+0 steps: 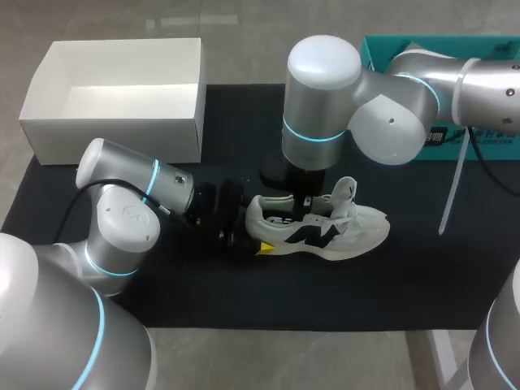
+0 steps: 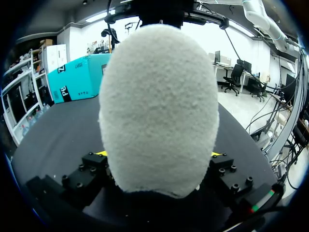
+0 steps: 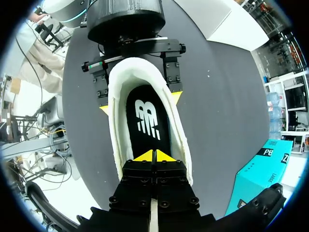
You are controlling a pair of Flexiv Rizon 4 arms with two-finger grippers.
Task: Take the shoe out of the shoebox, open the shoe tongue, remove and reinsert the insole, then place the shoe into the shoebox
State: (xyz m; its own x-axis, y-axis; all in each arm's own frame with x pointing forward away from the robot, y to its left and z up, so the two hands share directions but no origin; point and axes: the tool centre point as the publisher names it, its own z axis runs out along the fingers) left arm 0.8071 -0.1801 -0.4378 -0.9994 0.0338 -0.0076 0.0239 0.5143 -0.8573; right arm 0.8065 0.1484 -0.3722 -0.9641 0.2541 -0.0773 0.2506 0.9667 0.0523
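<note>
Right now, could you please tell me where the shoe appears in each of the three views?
Head: the shoe sits in the middle of the mat, heel toward the left arm.
Left wrist: its heel fills the view, between the left fingers.
Right wrist: seen from above, just ahead of the right fingers, with the insole showing.
Shared landmark: the teal box, in all three views.

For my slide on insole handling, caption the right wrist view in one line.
Shut right gripper sits at the shoe opening over the black insole; left gripper clamps the heel.
</note>
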